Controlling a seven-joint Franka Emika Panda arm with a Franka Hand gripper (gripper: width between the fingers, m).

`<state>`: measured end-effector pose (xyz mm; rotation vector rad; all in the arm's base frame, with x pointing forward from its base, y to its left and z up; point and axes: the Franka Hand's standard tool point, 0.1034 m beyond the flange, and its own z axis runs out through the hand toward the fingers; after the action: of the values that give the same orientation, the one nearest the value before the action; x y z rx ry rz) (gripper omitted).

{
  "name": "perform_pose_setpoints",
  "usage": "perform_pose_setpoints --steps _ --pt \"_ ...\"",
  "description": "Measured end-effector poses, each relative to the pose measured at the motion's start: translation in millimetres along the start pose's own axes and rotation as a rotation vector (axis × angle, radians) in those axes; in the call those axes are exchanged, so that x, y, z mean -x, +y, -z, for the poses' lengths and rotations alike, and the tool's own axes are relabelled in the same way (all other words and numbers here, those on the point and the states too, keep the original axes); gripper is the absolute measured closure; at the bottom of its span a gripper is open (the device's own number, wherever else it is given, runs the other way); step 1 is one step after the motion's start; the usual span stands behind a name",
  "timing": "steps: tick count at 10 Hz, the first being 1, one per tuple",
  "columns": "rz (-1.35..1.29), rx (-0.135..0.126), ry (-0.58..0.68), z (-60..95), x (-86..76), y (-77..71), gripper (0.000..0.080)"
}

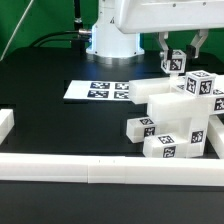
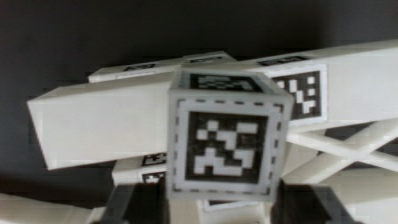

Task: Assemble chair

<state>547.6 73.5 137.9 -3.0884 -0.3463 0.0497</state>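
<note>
Black tabletop (image 1: 60, 125) fills the exterior view, edged by plain white border bars. One short bar (image 1: 5, 127) sits at the exterior view's far left, and a long bar (image 1: 100, 168) runs across the front edge. Moving rightward, the marker board (image 1: 98, 90) lies flat on the table, a thin white sheet printed with four black-and-white tags. Behind it rises the robot's white base (image 1: 112, 40).

Further right is the chair (image 1: 175, 120), a cluster of chunky matte white pieces bearing small square tags, partly joined and resting on the table against the front bar. Blocky parts stack and lean at angles; which parts are seated together is hard to tell.

Above the chair's upper right portion hangs the gripper (image 1: 178, 60). Its fingers point down and are closed on a small white tagged piece (image 1: 176, 63), which sits at the top of the chair, just beside another tagged block (image 1: 202, 83).

In the wrist view, that held piece (image 2: 222, 140) fills the centre with its tag facing the camera, and the chair's larger white blocks (image 2: 98, 125) lie right behind and around it.
</note>
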Motion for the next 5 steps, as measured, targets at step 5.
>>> perform_pose_setpoints --steps 5 --pt "-0.008 0.0 -0.003 -2.3 -0.6 -3.9 0.0522"
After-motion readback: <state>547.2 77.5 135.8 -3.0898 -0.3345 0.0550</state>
